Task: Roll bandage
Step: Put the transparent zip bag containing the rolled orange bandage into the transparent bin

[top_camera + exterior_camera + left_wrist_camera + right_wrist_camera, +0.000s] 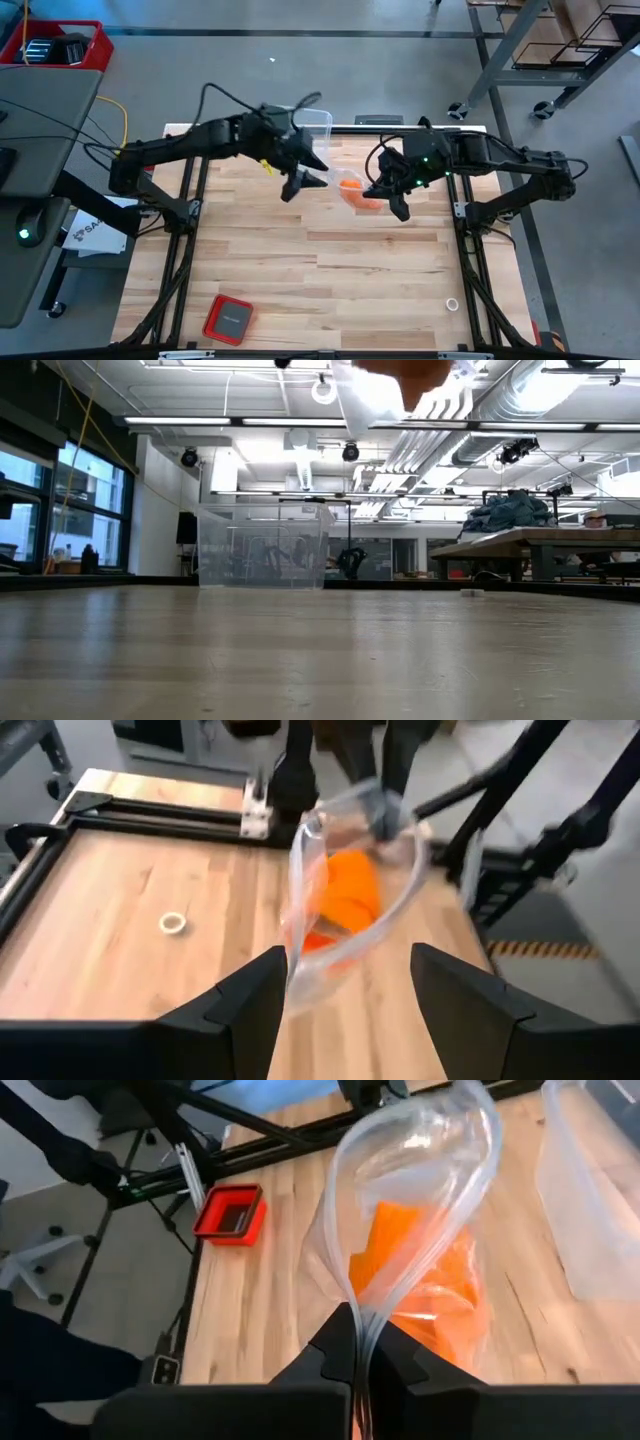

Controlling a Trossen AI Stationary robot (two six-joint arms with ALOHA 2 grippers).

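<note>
1. The right gripper [362, 1370] is clamped on the edge of a clear plastic bag [420, 1200], holding it up above the middle of the wooden table [330, 270].
2. The left gripper [345, 990] has its fingers about half open, just beside the open mouth of the bag and gripping nothing.
3. The bandage [430, 1280], a bright orange fabric strip, sits loosely bunched inside the hanging bag.
4. A clear plastic bin [262, 546] stands at the far edge of the table, behind the left arm.
5. A small red square case [228, 319] lies near the front left corner.
6. A small white ring [453, 304] lies near the front right edge.
</note>
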